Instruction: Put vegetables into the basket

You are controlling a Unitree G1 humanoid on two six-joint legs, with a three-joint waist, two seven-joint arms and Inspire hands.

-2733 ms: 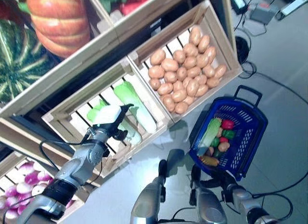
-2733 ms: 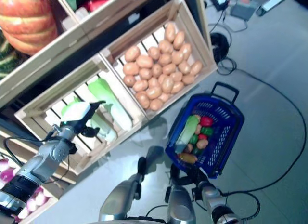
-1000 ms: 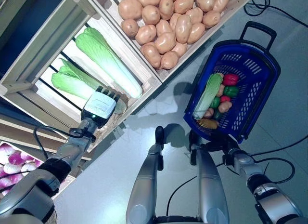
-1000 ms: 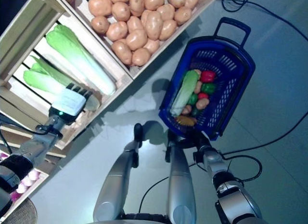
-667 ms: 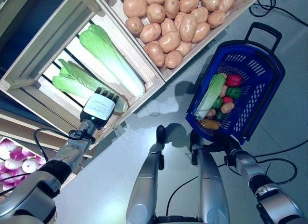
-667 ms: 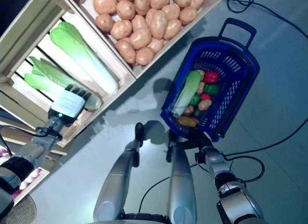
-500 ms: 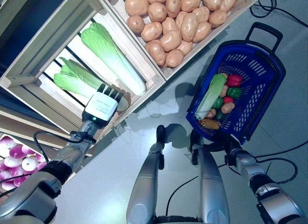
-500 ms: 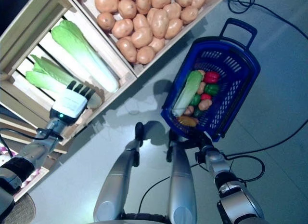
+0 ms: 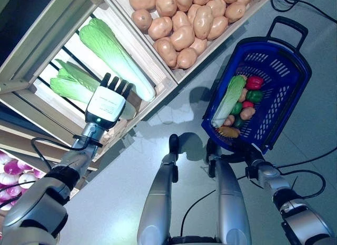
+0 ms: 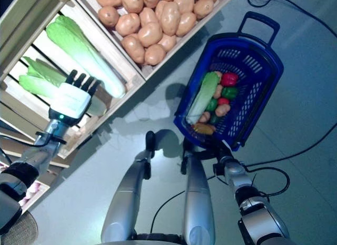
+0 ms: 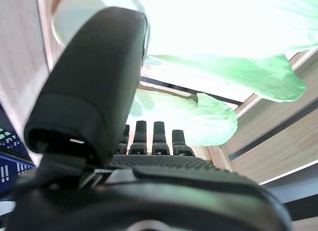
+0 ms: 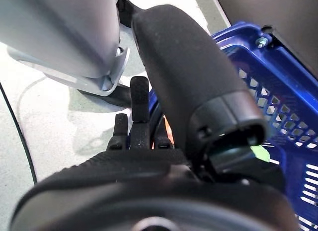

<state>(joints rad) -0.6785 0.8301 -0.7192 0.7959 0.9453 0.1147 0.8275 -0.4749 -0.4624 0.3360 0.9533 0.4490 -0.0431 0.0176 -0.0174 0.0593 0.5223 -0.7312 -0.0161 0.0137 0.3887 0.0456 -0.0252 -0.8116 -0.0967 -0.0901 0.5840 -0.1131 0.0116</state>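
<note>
Reaching into the wooden crate, my left robot hand hovers with fingers straight and spread over the cabbages; nothing is gripped yet. These long leafy heads look light but soft at the green tips, so I judge the firm pale stem end the better place to take hold, wrapping round it rather than pinching leaves. Beside them sit potatoes. Farther right, my right robot hand hangs open beside the rim of the blue basket, already holding several vegetables.
</note>
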